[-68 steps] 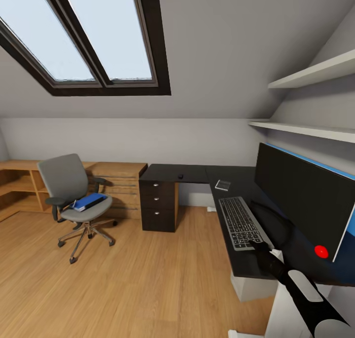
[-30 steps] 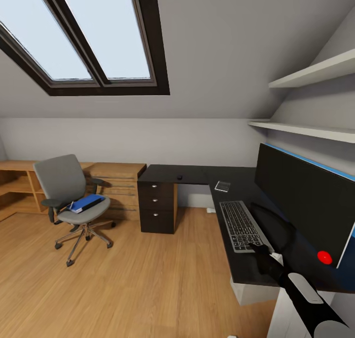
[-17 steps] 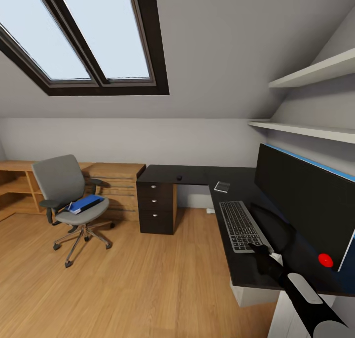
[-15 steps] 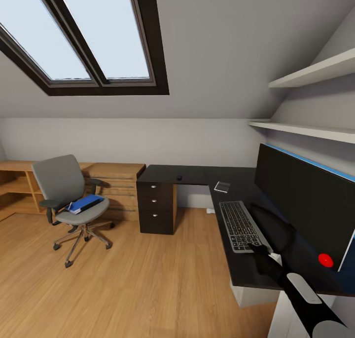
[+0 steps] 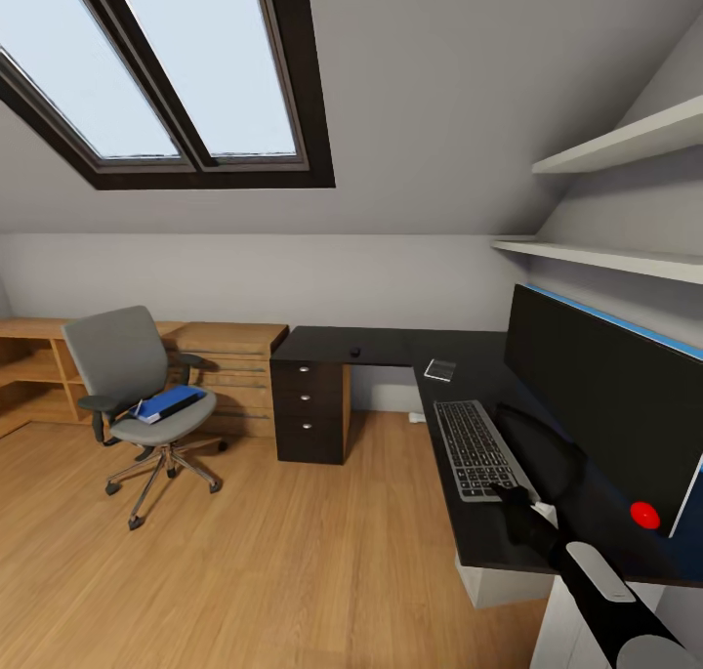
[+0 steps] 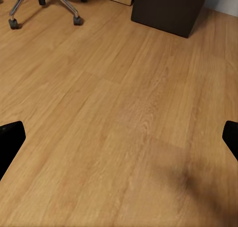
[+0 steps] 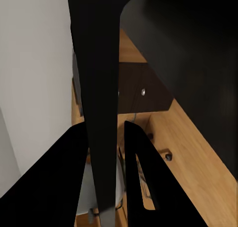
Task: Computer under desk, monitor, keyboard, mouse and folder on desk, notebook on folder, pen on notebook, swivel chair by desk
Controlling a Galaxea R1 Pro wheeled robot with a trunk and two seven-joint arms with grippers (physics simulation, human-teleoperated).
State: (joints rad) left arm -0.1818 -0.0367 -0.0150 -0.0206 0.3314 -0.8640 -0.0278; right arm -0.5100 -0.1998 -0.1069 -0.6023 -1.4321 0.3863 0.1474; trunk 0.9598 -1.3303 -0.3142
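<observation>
Monitor (image 5: 605,410) and notebook (image 5: 440,369) on surface (image 5: 342,345); folder (image 5: 171,401) still on chair (image 5: 137,391). Right claw (image 7: 106,185) gripped keyboard's edge; left claw (image 6: 119,137) open.

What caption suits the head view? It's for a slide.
Attic bedroom: blue folder on swivel chair, keyboard before monitor.
</observation>
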